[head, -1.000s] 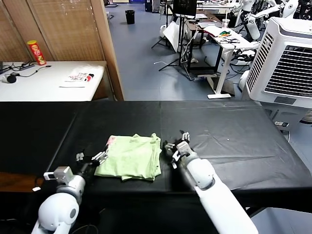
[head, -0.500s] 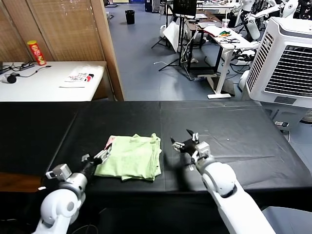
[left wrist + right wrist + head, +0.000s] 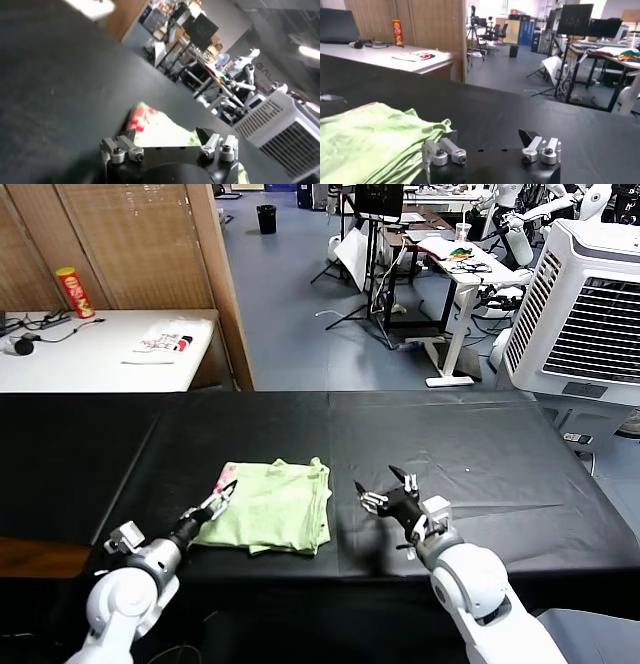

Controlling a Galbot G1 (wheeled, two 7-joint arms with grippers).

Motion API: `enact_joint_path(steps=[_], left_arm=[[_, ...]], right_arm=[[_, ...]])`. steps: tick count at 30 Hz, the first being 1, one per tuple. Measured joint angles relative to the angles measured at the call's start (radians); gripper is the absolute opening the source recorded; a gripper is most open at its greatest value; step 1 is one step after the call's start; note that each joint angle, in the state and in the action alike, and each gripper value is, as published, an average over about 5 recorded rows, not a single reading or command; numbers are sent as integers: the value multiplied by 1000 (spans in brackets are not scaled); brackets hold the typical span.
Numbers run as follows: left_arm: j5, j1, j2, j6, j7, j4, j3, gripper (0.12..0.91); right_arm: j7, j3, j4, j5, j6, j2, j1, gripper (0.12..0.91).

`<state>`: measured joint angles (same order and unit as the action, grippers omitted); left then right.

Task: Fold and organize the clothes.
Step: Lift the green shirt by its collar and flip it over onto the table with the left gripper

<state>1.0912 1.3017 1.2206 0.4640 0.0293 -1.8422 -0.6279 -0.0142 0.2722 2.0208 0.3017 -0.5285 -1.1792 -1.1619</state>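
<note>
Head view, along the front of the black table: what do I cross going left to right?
Left gripper, open, at the shirt's left edge → folded pale light-green short-sleeved cotton shirt → bare strip of black table cloth → right gripper, open, clear of the shirt.

Black-covered table (image 3: 480,454); folded pale-green shirt (image 3: 270,506) lies flat near front edge, left of centre.

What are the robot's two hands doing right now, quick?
Left gripper: open, empty, at the edge of the folded pale green cotton shirt.
Right gripper: open, empty, over the black table beside the shirt.
</note>
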Motion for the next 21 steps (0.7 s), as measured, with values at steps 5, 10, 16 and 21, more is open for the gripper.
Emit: enact_joint_path(steps=[5, 10, 16, 21], left_arm=[[7, 1, -11, -8, -22, 23, 0, 792], [1, 11, -23, -12, -30, 4, -7, 779], [-13, -2, -31, -18, -30, -9, -7, 797], [-21, -11, -31, -24, -34, 25, -3, 798]], right_arm=[[1, 7, 3, -1, 0, -6, -13, 798], [3, 6, 2, -5, -2, -15, -11, 798], [3, 2, -3, -9, -4, -23, -10, 798], [3, 5, -1, -8, -4, -19, -16, 798]])
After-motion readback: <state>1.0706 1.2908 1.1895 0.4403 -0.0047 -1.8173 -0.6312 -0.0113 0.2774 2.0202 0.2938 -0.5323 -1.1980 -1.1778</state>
